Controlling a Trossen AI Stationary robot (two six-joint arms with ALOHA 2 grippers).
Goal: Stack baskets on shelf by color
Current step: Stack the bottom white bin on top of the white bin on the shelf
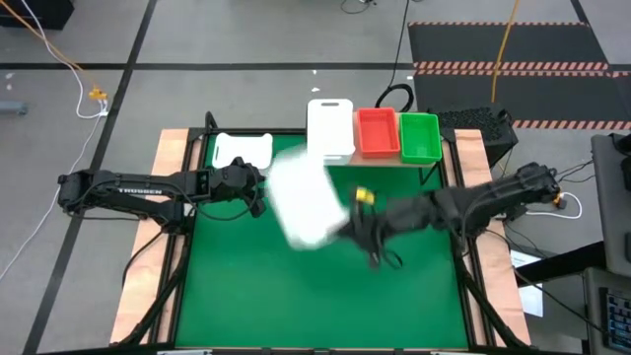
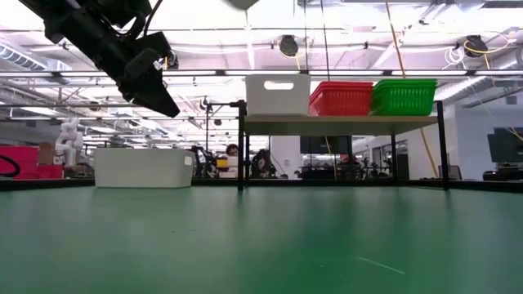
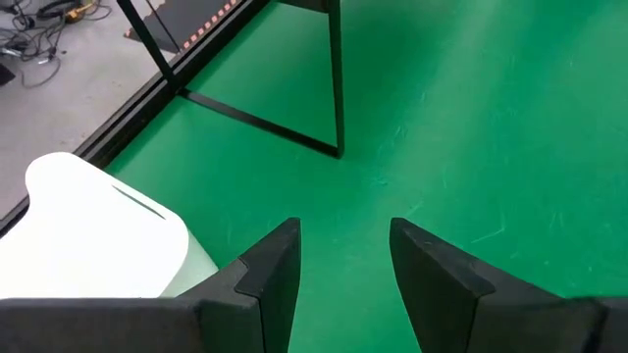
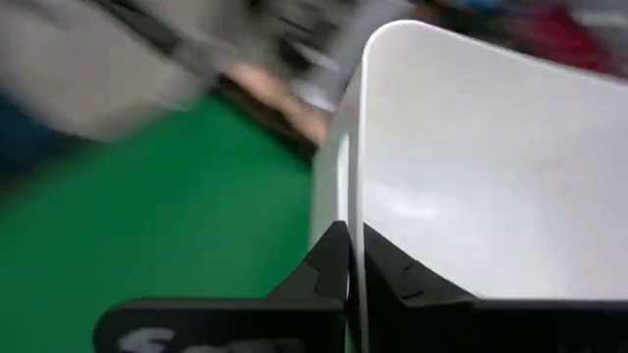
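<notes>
The shelf (image 1: 394, 161) stands at the table's far edge on thin black legs. It carries a white basket (image 1: 330, 128), an orange-red one (image 1: 376, 132) and a green one (image 1: 420, 136), side by side. A second white basket (image 1: 244, 150) rests flat on the green table left of the shelf, also visible in the low view (image 2: 143, 167) and the left wrist view (image 3: 88, 235). My right gripper (image 1: 347, 225) is shut on a third white basket (image 1: 304, 202) over the table's middle. My left gripper (image 1: 254, 187) is open in the air near the resting basket, touching nothing. My right gripper (image 4: 353, 240) pinches the white basket's wall at its rim (image 4: 361, 196), one finger inside the basket and one outside, beside a slot in the wall (image 4: 341, 181). It holds the end nearest the table's right side. The basket is lifted clear and reaches toward the shelf.
The shelf's black legs (image 3: 337, 78) and floor bar stand on the green table close ahead of my left gripper (image 3: 343, 235). Wooden borders (image 1: 168, 187) run along the table's left and right sides. Bare green surface (image 1: 315, 296) fills the near half.
</notes>
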